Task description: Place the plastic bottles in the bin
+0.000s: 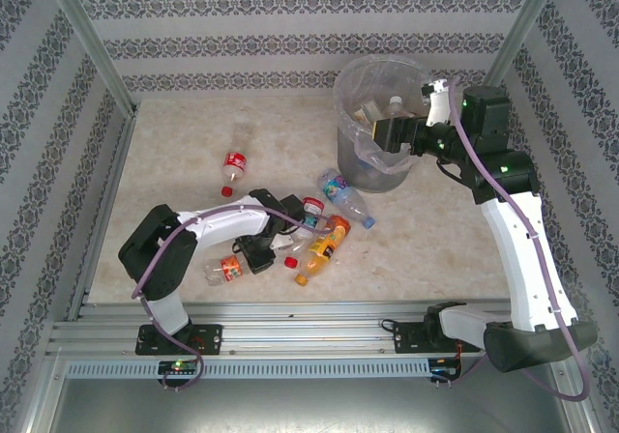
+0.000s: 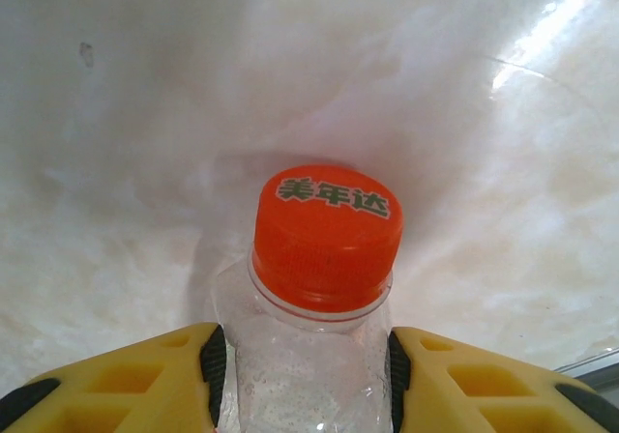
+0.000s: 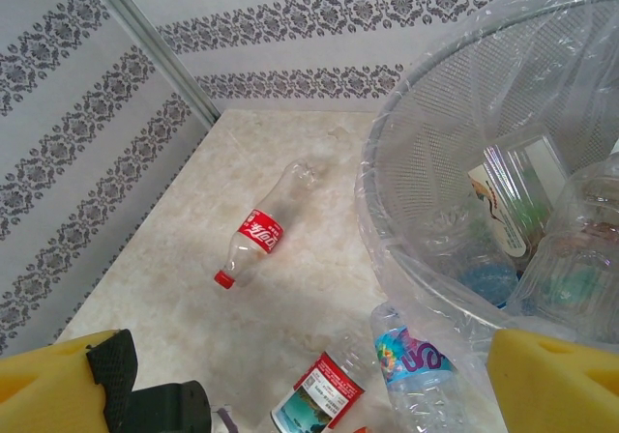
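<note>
Grey bin [image 1: 360, 153]: stood upright on the counter [image 1: 435, 249], lined with a clear bag folded over its rim.
Inside the bin: several plastic bottles [image 3: 508, 211] already lay there. At least three could be made out through the bag, and the exact count could not be told.
Outside the bin: five bottles lay on the counter, all to its left or front.
Cola bottle [image 1: 233, 167]: red-labelled, lay alone, well to the left of the bin.
Blue-labelled bottle [image 1: 344, 197]: lay close against the bin's near side.
Red-and-white-labelled bottle [image 1: 311, 208]: lay front-left of the bin, just beside the blue-labelled one.
Orange drink bottle [image 1: 323, 246]: lay further out from the bin, toward the front.
Orange-capped bottle [image 2: 319, 249]: clear, lay front-left of the bin among that cluster and did not look lifted off the counter.
Left tool [image 2: 306, 370]: was about half closed, its pads pressed on both sides of the orange-capped bottle just under the cap.
Right tool [image 3: 308, 394]: had its jaws wide and held nothing, poised at the bin's rim.
Progress, as judged: only part was done. One bottle was being picked up, and four more were left to fetch.
</note>
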Controlling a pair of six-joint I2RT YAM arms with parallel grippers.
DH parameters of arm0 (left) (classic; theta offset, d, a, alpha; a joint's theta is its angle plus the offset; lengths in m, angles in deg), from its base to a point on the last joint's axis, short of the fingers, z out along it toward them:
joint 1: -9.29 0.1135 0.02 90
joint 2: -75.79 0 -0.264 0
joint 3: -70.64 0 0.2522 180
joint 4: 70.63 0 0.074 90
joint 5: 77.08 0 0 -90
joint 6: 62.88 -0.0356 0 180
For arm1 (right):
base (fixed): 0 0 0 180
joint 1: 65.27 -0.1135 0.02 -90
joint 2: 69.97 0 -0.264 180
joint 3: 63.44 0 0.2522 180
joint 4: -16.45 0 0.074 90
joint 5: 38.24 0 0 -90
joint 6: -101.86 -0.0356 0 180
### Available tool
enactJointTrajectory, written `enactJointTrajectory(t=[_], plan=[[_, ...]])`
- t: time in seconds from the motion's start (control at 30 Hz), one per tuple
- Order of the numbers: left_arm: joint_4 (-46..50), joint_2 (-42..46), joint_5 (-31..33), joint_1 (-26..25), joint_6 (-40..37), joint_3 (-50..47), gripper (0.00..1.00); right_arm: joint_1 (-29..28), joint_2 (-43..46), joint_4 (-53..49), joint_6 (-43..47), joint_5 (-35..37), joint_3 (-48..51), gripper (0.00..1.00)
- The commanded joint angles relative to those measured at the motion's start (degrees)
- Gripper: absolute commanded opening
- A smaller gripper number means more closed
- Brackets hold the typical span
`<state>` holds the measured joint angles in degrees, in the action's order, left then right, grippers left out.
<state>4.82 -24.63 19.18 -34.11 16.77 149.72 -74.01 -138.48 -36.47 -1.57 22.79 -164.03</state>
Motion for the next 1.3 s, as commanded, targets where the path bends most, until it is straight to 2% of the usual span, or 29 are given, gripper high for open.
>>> enactJointTrajectory(t=[0.0,0.33,0.37,0.47,0.6,0.73,1.07,1.27], plan=[[-0.05,0.94,-0.12,1.34,1.79,1.94,0.48,0.47,0.75,0.97,-0.49,0.28,0.43,0.94],[0.72,-1.04,0.60,2.52,4.85,3.66,0.47,0.56,0.92,0.93,-0.38,0.69,0.52,0.94],[0.92,-1.25,0.07,2.57,4.99,3.83,0.49,0.56,0.90,0.92,-0.29,0.65,0.52,0.94],[2.31,-1.73,-2.00,2.70,4.33,3.79,0.62,0.65,1.01,0.75,-0.23,0.75,0.51,0.94],[3.77,-2.32,-0.59,2.70,5.94,3.51,0.67,0.82,0.94,0.92,-0.19,0.83,0.64,0.94],[4.19,-3.10,-0.68,2.70,6.91,2.85,0.68,0.92,1.01,1.19,-0.37,0.43,0.63,0.94],[3.91,-4.35,-0.82,3.09,8.11,1.91,0.59,1.17,1.27,0.95,-0.33,0.50,0.96,0.94],[4.54,-3.46,0.72,3.75,8.83,2.81,0.46,1.19,1.15,1.28,-0.45,0.33,1.22,0.94]])
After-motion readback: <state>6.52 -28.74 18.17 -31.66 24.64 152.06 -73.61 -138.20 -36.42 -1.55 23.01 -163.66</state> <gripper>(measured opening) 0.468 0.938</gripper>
